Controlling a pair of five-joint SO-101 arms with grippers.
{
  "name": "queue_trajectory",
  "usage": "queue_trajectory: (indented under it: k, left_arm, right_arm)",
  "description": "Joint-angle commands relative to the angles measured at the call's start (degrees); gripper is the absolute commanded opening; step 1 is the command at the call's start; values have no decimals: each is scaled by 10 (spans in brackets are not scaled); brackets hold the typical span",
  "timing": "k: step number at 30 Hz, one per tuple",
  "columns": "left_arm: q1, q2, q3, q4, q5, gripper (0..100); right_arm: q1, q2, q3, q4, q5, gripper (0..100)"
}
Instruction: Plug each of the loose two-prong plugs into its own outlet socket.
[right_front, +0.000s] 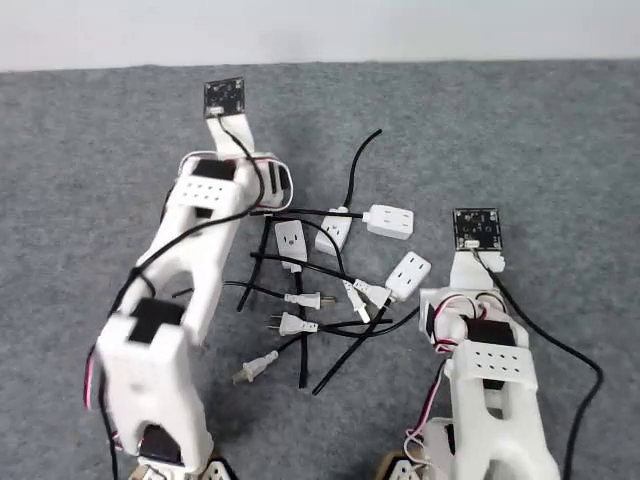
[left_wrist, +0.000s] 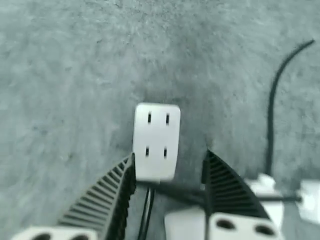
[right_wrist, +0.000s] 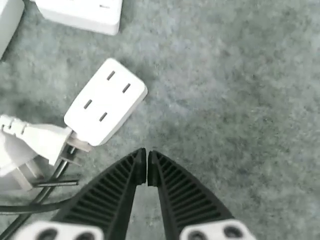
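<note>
Several white outlet sockets and two-prong plugs on black cords lie tangled mid-table. My left gripper (left_wrist: 169, 156) is open, its fingers on either side of the near end of one socket (left_wrist: 156, 140), (right_front: 290, 240). My right gripper (right_wrist: 146, 154) is shut with nothing in it, just short of another socket (right_wrist: 105, 109), (right_front: 408, 275). A white plug (right_wrist: 35, 142) lies with its prongs at that socket's end. Loose plugs (right_front: 305, 300), (right_front: 290, 323), (right_front: 255, 368) lie nearer the table's front.
Two more sockets (right_front: 335, 228), (right_front: 390, 220) lie between the arms at the back. Black cords (right_front: 350, 330) cross the middle, and one (right_front: 360, 160) curls toward the back. Bare grey carpet (right_front: 540, 140) spreads out to the right and far left.
</note>
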Motion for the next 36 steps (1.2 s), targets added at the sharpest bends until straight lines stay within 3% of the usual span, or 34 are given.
queue_trajectory:
  k: [1,5,8,13,18,31,36]
  left_arm:
    - [2,55,-147,106,9,217]
    - [22,25,-201,254,32,217]
    - [49,-9,-169,292,63,217]
    - [99,-33,-32,200,84,217]
    - [81,-33,36,95,86,217]
    - [77,-33,55,91,88,217]
    - [109,-33,54,91,106,217]
  right_arm:
    - [-4,2,-33,-18,7,9]
    - [-5,2,-33,-19,7,9]
    - [-5,2,-33,-19,7,9]
    - [0,0,-27,-17,7,9]
    - [0,-3,-25,-16,7,9]
    - [0,-4,-25,-16,28,9]
    - [-1,-4,-25,-17,35,9]
